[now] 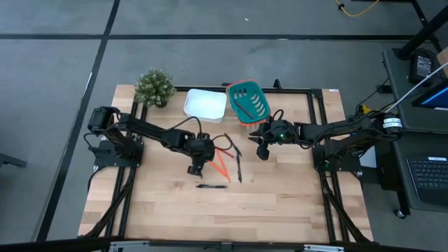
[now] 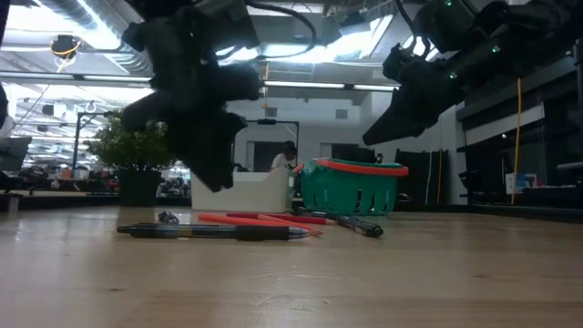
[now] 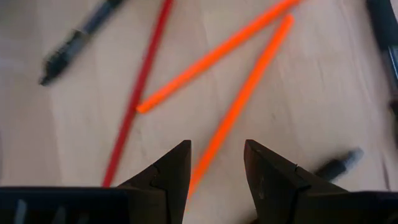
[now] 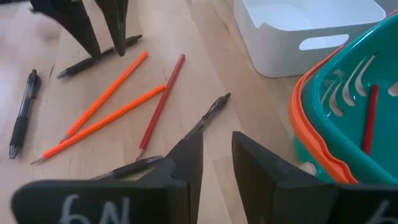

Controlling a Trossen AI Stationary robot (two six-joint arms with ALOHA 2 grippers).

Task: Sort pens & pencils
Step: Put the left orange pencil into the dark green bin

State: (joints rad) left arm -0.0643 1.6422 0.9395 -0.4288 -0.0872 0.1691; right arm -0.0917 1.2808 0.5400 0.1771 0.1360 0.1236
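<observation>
Left wrist view: left pincer (image 3: pixel 216 167) spread, straddling an orange pencil (image 3: pixel 239 102) to pinch it; right pincer (image 4: pixel 216 155) parted, empty, waiting beside the teal basket (image 4: pixel 323 124).

A small potted plant (image 1: pixel 154 87) stands at the far left corner of the pale wooden tabletop (image 1: pixel 280 203), just left of the white rectangular bin (image 1: pixel 205 104) set along the far edge. Just right of the bin sits a teal basket with an orange rim (image 1: pixel 248 100). Beyond the tabletop, a person (image 2: pixel 288 157) sits in the room behind
</observation>
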